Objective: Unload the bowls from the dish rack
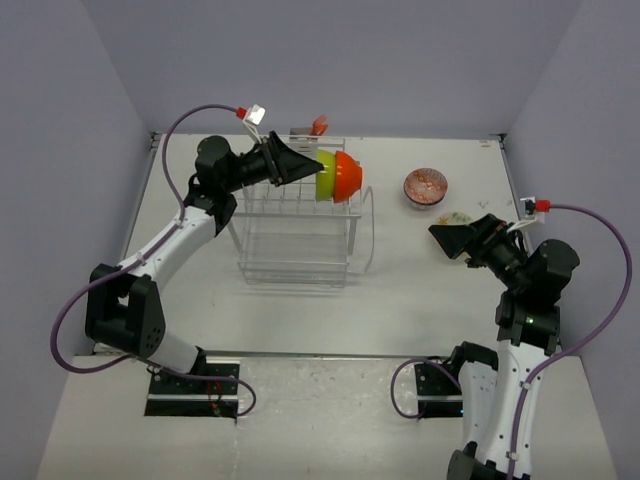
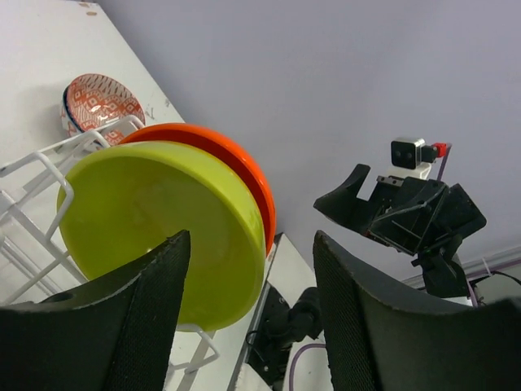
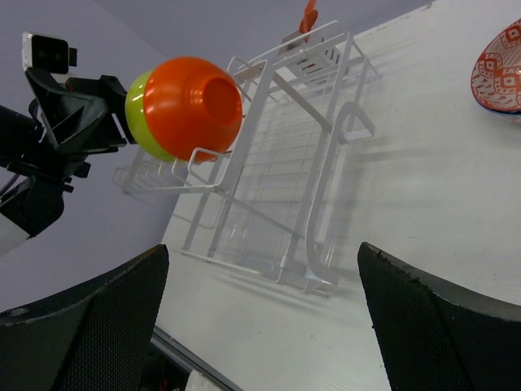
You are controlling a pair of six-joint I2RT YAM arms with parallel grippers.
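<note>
Remaining in the dish rack [image 1: 295,240] are the lime green bowl [image 1: 325,176] and orange bowl [image 1: 348,175]; the red-zigzag bowl [image 1: 425,186] is already set on the table [image 1: 420,295]. The green rim is straddled, ungripped, by the parted left gripper [image 2: 251,238]; the right gripper [image 3: 262,248] is held wide, empty.

Two black fingers [image 2: 155,326] of the left gripper [image 2: 251,239] rise from the bottom edge, spread apart. A lime green bowl [image 2: 146,220] stands on edge in the white wire dish rack [image 2: 85,138], its hollow facing the camera. Its right rim sits in the gap between the fingers, and the left finger overlaps its lower part. An orange bowl [image 2: 244,167] nests close behind it. A red-zigzag bowl [image 2: 98,99] rests on the white table [image 2: 49,41] beyond. At right, the right arm [image 2: 415,216] hangs before a lilac wall [image 2: 326,73].
</note>
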